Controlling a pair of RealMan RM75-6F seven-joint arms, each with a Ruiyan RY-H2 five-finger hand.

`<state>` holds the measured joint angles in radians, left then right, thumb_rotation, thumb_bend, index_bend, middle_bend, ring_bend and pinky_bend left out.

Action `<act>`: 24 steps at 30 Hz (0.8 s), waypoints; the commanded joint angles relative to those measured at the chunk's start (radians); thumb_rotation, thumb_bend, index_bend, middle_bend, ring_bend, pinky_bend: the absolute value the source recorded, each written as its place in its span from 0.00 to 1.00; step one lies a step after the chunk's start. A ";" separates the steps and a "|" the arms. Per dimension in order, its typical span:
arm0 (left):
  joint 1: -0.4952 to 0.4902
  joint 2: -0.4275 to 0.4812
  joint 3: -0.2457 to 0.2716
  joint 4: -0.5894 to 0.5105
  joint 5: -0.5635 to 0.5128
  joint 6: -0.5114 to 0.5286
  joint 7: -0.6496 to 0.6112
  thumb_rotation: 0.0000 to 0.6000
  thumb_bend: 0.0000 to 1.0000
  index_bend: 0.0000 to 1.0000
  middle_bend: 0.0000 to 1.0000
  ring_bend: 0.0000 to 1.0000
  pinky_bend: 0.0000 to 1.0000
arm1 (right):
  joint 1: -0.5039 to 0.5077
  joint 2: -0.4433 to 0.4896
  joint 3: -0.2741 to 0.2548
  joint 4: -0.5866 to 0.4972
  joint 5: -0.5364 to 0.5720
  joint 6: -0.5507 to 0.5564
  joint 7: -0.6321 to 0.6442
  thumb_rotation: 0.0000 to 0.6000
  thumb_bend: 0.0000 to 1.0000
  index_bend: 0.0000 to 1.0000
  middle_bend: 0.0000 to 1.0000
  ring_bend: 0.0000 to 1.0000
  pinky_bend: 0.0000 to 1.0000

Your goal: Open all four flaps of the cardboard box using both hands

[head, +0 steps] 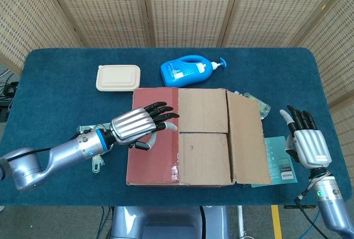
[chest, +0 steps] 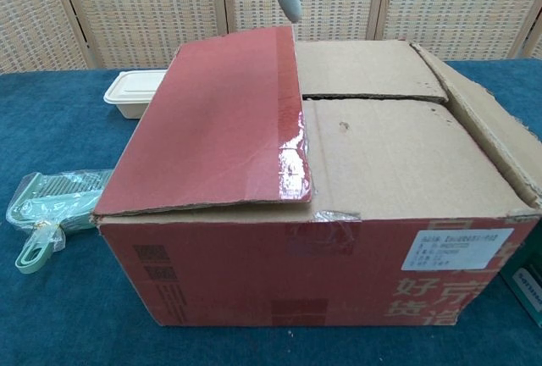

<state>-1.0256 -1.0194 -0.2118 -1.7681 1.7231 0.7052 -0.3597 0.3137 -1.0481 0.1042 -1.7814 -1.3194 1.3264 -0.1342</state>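
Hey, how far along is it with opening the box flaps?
The right flap is open; every other flap of the cardboard box lies closed. In hand: the left hand hovers over the red flap, fingers spread. The right hand waits beside the box. Three flaps remain.

The cardboard box [head: 193,136] sits mid-counter [head: 55,73]; lidded container [head: 118,77] and bottle [head: 191,71] behind it, left hand [head: 141,125] above its left flap.

The brown corrugated cardboard box [chest: 381,154] looks matt and papery — its red-printed left flap [chest: 216,120] edged with glossy clear tape [chest: 292,158] that catches light. The robot's left hand [head: 141,124] has ribbed, shiny silver metal over black fingers. The dark blue table covering [head: 66,62] looks like napped cloth; the blue plastic pump bottle [head: 187,70] is smooth — slightly glossy.
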 commanded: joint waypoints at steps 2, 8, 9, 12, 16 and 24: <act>-0.040 -0.047 -0.015 0.022 -0.029 -0.032 0.033 0.21 0.90 0.28 0.14 0.00 0.00 | -0.005 0.003 0.002 0.000 -0.002 0.001 0.011 1.00 0.90 0.00 0.00 0.00 0.00; -0.092 -0.125 -0.022 0.062 -0.085 -0.075 0.120 0.20 0.90 0.31 0.16 0.02 0.00 | -0.009 0.005 0.005 0.005 -0.004 -0.010 0.029 1.00 0.90 0.00 0.00 0.00 0.00; -0.098 -0.135 -0.022 0.067 -0.095 -0.080 0.131 0.21 0.90 0.31 0.16 0.02 0.00 | -0.010 0.006 0.005 0.006 -0.004 -0.011 0.031 1.00 0.90 0.00 0.00 0.00 0.00; -0.117 -0.167 -0.018 0.083 -0.124 -0.102 0.161 0.21 0.89 0.31 0.17 0.03 0.00 | -0.013 0.008 0.006 0.007 -0.004 -0.015 0.038 1.00 0.90 0.00 0.00 0.00 0.00; -0.132 -0.201 -0.008 0.100 -0.160 -0.119 0.199 0.20 0.89 0.32 0.17 0.03 0.00 | -0.017 0.011 0.008 0.010 -0.005 -0.018 0.045 1.00 0.90 0.00 0.00 0.00 0.00; -0.143 -0.230 0.008 0.116 -0.200 -0.117 0.253 0.20 0.89 0.37 0.25 0.08 0.00 | -0.026 0.011 0.011 0.015 -0.005 -0.019 0.056 1.00 0.90 0.00 0.00 0.00 0.00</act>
<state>-1.1678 -1.2461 -0.2064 -1.6540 1.5269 0.5860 -0.1112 0.2877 -1.0369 0.1148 -1.7670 -1.3241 1.3070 -0.0779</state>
